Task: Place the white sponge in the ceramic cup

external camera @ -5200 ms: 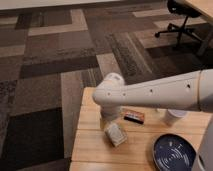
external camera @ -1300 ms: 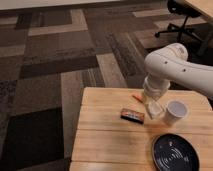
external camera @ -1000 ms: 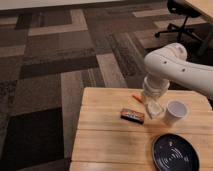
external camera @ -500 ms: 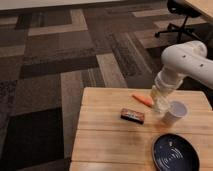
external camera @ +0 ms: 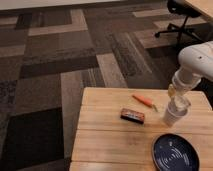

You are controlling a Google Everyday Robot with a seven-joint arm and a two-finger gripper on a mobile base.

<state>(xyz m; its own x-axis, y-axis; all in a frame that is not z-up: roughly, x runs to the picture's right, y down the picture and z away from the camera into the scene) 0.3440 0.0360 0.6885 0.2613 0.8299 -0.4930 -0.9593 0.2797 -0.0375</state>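
Observation:
The ceramic cup [external camera: 172, 118] is small, white and upright on the right side of the wooden table [external camera: 100, 142]. My gripper [external camera: 178, 102] hangs straight down over the cup's mouth from the white arm at the right edge. It is shut on the white sponge [external camera: 179, 104], a pale block that shows at the cup's rim, partly hidden by the gripper.
A dark brown bar with orange edging [external camera: 132, 115] lies at the table's middle, left of the cup. An orange stick-like item [external camera: 143, 101] lies behind it. A dark blue plate [external camera: 175, 152] sits at the front right. An office chair [external camera: 184, 20] stands far back right on the carpet.
The arm has swung right across the table with the sponge, from left of the cup to directly above it, and has risen.

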